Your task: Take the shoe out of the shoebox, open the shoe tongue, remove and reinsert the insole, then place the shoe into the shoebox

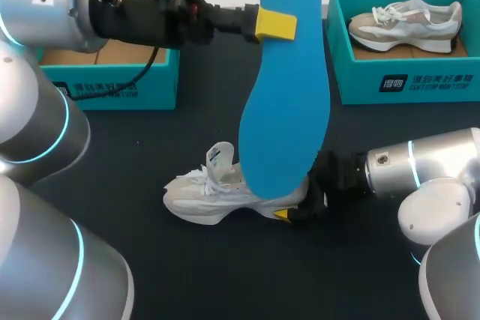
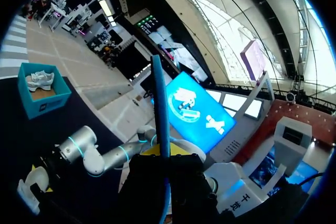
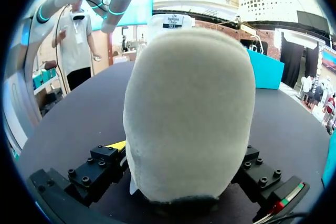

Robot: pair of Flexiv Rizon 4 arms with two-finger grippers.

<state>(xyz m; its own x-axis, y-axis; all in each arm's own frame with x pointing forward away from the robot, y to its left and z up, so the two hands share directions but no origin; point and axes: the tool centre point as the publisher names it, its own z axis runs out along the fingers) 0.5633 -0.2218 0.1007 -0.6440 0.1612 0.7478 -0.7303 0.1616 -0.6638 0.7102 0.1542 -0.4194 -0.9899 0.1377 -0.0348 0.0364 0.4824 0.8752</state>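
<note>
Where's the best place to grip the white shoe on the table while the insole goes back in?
Probably the heel, from behind, as the right gripper does: the shoe stands upright, its heel is narrow, and that leaves the opening free for the insole.

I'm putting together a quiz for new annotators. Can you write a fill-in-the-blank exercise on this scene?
1. The left gripper holds up an insole whose colour is ___.
2. The right gripper is shut on the white shoe at its ___.
3. The shoebox at the head view's right has a second ___ inside.

Missing words: blue; heel; shoe.
</note>
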